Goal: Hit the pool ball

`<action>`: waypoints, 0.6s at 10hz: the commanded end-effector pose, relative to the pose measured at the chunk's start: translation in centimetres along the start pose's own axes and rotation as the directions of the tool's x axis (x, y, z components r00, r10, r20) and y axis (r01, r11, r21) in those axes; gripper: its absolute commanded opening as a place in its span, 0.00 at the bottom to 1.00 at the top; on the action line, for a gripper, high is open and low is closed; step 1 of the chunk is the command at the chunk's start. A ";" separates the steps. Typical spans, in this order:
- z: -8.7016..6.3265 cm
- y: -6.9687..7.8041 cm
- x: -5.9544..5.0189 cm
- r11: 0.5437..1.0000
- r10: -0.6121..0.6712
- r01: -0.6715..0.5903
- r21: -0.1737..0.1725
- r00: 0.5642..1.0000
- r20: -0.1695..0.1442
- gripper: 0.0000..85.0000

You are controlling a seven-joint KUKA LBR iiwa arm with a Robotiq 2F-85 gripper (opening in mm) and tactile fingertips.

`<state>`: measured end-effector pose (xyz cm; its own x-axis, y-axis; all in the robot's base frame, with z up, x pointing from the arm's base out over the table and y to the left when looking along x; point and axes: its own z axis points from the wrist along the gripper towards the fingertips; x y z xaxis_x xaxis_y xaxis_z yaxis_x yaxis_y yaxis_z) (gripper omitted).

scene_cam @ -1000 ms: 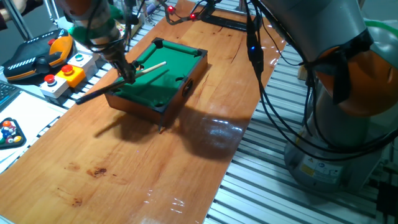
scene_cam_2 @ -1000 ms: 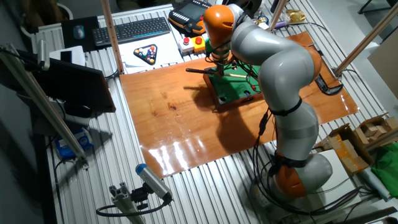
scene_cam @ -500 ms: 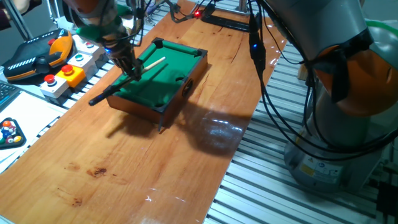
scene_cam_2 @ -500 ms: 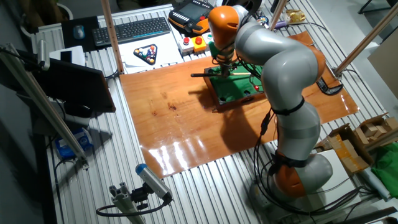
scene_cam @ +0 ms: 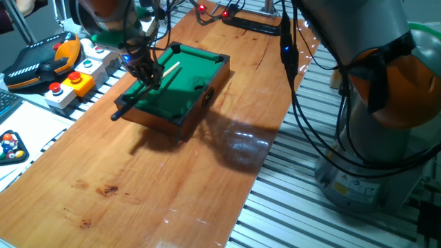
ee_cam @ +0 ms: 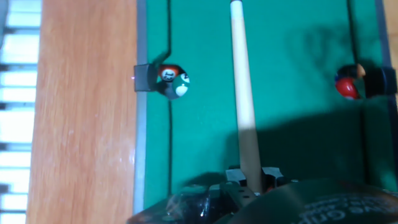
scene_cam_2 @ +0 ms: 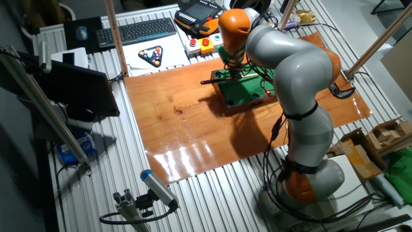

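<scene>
Gripping the cue (scene_cam: 141, 89), the gripper (scene_cam: 146, 71) has slid toward 2 o'clock along the miniature pool table (scene_cam: 196, 72), advancing the stroke. Hand view: pool ball (ee_cam: 168, 73) sits at 10 o'clock, left of the cue line, apparently missed.

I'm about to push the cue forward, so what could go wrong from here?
1. The cue points straight up the felt, with balls off to each side: two at the left pocket, one at the right. A straight push likely hits nothing.
2. The hand hangs low over the small table and may nudge it.
</scene>
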<state>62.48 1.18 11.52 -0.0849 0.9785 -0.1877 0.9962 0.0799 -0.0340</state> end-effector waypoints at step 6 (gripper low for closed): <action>0.9 -0.3 -0.4 0.999 0.038 -0.038 0.001 0.999 0.027 0.01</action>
<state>62.17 0.61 10.72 -0.0467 0.9755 -0.2151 0.9988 0.0418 -0.0271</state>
